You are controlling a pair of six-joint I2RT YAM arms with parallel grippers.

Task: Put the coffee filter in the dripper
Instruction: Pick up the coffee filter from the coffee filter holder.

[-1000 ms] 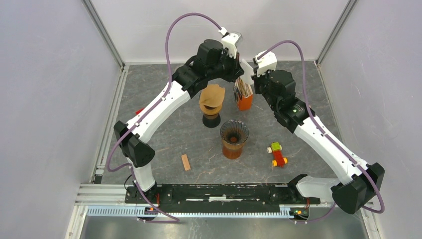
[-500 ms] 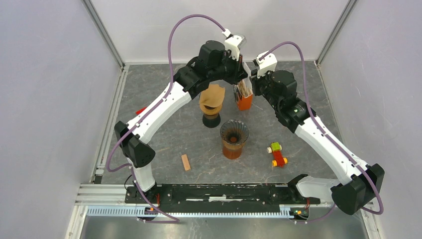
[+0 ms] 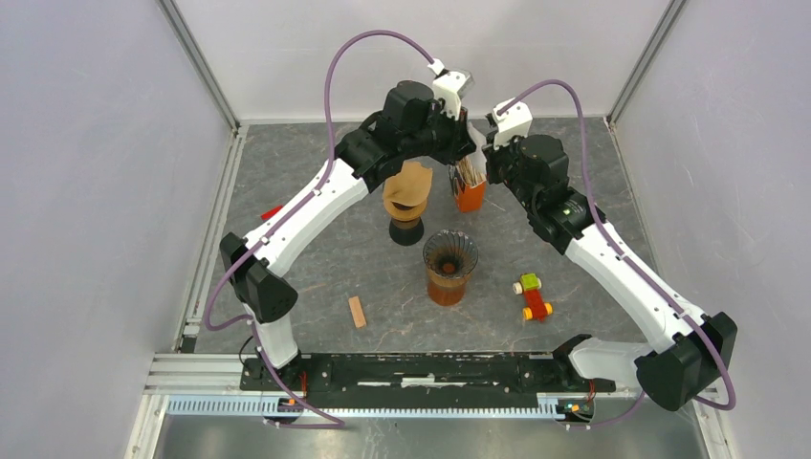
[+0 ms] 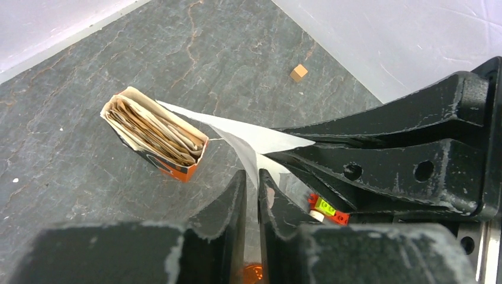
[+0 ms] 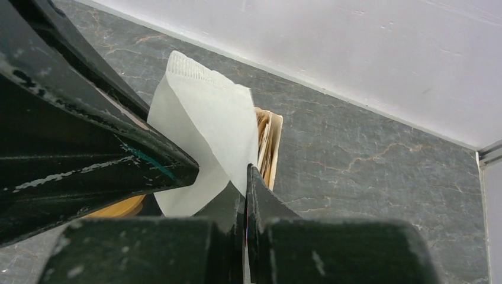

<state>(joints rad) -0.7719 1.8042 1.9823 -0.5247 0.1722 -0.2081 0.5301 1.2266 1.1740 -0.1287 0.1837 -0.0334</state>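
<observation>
Right hand (image 5: 246, 176) pinches coffee filter (image 5: 201, 112); left hand (image 4: 257, 179) perhaps grips too.

No legible text or labels.

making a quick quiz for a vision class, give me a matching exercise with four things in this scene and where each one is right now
Things:
1. white paper coffee filter
2. dark ribbed cone dripper
3. oblong tan wooden block
4. red, green and yellow toy

Places:
A. sitting on the amber glass cup
B. lying to the right of the dripper
C. pinched in the right gripper's shut jaws
D. lying to the left of the dripper

Pairs: 1-C, 2-A, 3-D, 4-B
</observation>
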